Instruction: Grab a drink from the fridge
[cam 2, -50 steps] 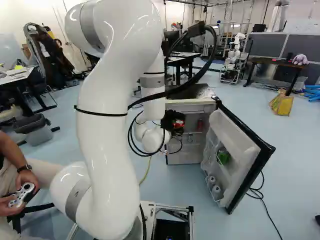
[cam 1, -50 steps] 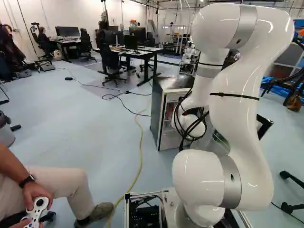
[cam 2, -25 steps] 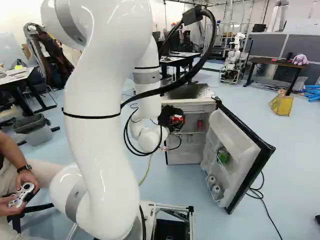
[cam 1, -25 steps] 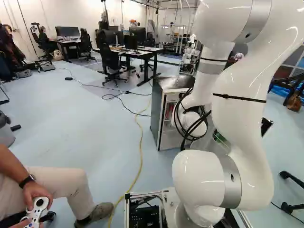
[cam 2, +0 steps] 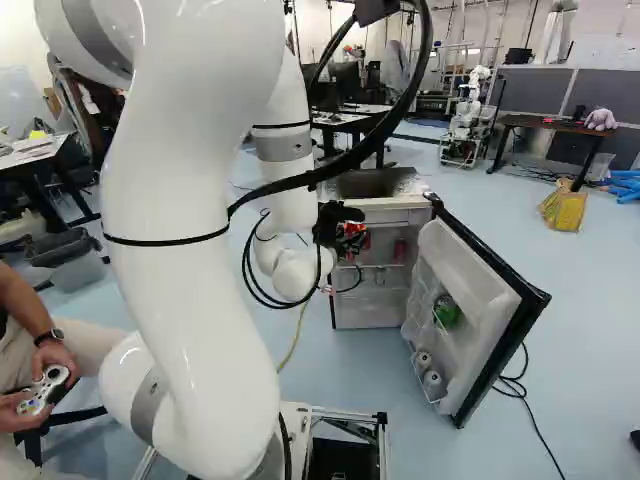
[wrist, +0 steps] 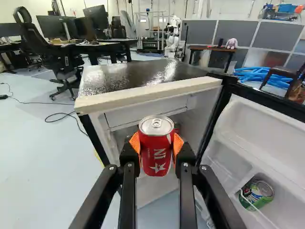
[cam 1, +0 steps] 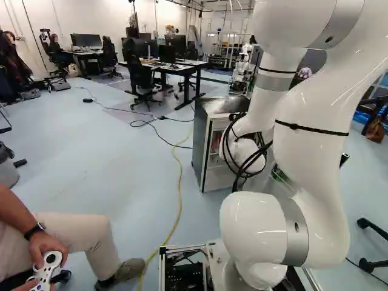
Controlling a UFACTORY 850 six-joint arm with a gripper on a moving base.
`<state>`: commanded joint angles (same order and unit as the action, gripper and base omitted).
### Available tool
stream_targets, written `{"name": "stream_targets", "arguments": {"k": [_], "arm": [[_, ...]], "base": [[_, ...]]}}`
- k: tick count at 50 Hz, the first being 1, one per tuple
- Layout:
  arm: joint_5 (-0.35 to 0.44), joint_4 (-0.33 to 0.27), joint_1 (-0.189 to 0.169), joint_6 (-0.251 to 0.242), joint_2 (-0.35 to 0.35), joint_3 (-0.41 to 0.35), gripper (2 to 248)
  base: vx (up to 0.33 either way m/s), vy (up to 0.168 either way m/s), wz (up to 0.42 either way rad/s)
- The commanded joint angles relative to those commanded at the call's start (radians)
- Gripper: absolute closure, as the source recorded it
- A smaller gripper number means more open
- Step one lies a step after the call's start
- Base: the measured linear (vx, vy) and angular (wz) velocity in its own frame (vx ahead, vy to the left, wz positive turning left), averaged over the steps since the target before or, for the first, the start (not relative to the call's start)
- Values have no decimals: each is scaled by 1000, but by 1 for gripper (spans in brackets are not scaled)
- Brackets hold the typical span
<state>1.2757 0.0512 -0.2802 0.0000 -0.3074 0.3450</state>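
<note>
Right base view: the thick white jointed arm (cam 2: 190, 250) has come nearer, and its black two-finger gripper (cam 2: 350, 238) is a little higher and more left than one second ago.
Orange pads (wrist: 135, 143): they are clamped on the red metal can (wrist: 156, 155) from both sides.
Red can: it moved with the gripper, upright, at the near side of the dark-topped white-lined fridge (wrist: 150, 90).
White inner door (cam 2: 470, 320): it stays open at right.

Behind and left of the fridge (cam 1: 200, 142) is a desk (cam 1: 195, 63). Right of the fridge stands its door (cam 2: 480, 300), with a can (wrist: 257, 193) inside.
</note>
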Motion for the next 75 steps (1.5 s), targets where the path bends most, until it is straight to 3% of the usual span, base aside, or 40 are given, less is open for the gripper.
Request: {"name": "stream_targets", "arguments": {"k": [34, 75], "arm": [[-6, 0, 1, 0, 100, -14, 163], [-123, 0, 11, 0, 174, 22, 163]], "base": [[0, 0, 0], [0, 0, 0]]}}
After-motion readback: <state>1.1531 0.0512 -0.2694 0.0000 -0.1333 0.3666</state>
